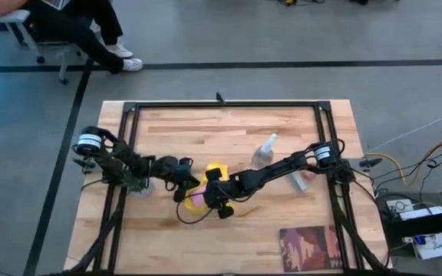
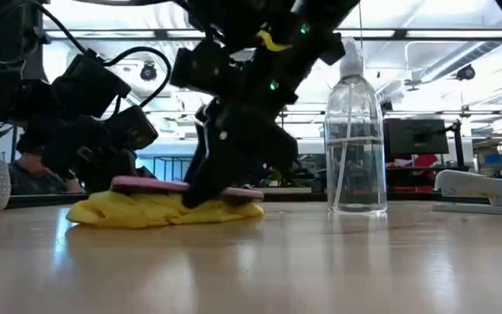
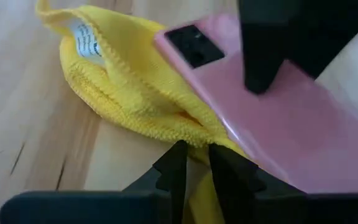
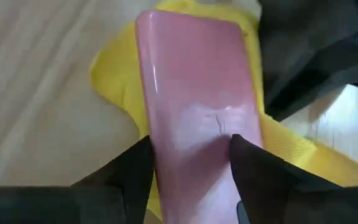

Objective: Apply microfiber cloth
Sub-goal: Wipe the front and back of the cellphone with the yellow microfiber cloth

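Microfiber cloth [image 3: 129, 87], yellow and nubbly, lies bunched mid-worktop [image 1: 229, 138] beneath a glossy pink phone [image 4: 194, 106]; our right gripper [image 4: 191, 152] is over the phone's face, our left gripper [image 3: 192, 163] pinches the cloth's hem, both arms angled inward.

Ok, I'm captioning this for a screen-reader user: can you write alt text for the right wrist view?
The right gripper is over the face of a pink phone, the phone lying on a yellow microfiber cloth spread on the wooden table. A dark part of the other arm shows at one side.
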Tool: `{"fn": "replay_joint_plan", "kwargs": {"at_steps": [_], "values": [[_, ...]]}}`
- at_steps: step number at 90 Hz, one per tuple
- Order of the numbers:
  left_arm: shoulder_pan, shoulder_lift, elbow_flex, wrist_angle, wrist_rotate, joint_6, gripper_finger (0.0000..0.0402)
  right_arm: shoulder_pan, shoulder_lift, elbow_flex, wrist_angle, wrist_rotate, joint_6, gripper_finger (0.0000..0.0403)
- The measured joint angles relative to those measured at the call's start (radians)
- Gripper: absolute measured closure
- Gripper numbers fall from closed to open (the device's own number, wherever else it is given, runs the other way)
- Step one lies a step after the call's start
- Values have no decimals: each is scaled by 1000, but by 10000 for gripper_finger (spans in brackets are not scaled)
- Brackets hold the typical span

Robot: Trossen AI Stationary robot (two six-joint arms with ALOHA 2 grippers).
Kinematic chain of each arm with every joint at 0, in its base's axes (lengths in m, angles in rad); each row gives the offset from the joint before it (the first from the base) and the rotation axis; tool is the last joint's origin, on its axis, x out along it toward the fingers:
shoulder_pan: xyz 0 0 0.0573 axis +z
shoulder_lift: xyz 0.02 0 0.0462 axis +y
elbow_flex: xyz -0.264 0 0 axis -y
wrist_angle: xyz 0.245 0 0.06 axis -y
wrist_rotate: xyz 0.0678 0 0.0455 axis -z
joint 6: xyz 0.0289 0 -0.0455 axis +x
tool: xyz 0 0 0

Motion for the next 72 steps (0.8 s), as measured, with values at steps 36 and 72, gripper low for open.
{"fn": "replay_joint_plan", "kwargs": {"at_steps": [36,72], "values": [[0,-25,1,-9,20,-12,343,17,-39,6,-50,12,9,209],[-1,-26,2,-17,1,-3,343,51,-61,88,-160,-40,111,171]]}}
